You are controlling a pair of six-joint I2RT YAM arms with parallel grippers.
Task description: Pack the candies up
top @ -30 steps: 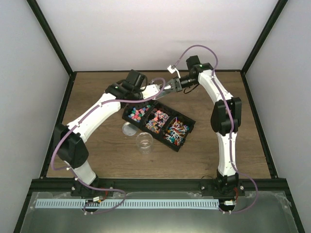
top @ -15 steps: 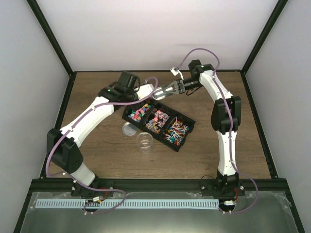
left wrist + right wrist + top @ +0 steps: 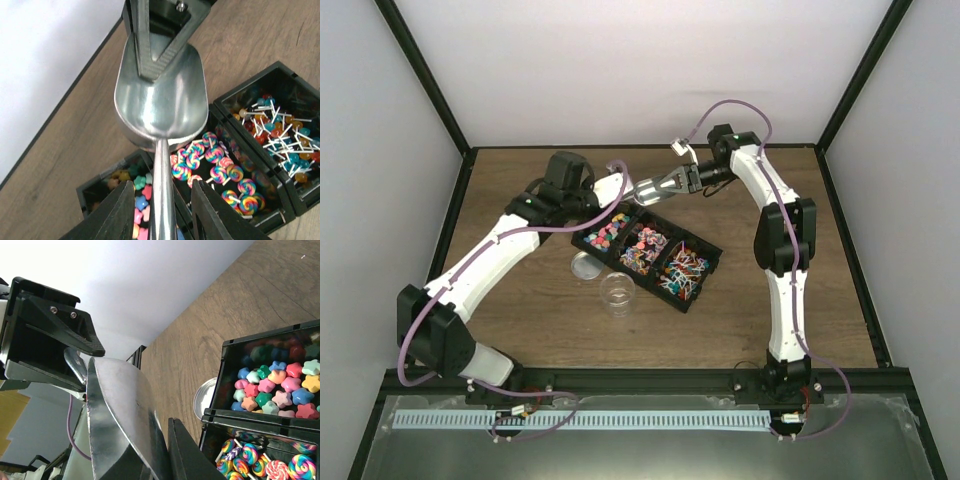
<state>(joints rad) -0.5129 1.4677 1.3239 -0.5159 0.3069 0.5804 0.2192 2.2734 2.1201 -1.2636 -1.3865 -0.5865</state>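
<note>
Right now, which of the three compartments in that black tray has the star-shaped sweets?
The end compartment right beside the round lid. Its candies are plump little stars, while the other two compartments hold lollipops on sticks.

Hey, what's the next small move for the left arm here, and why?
Probably close the left end effector on the scoop, at its handle: that lies between the open fingers with gaps either side, while the right end effector grips the bowl's far rim.
</note>
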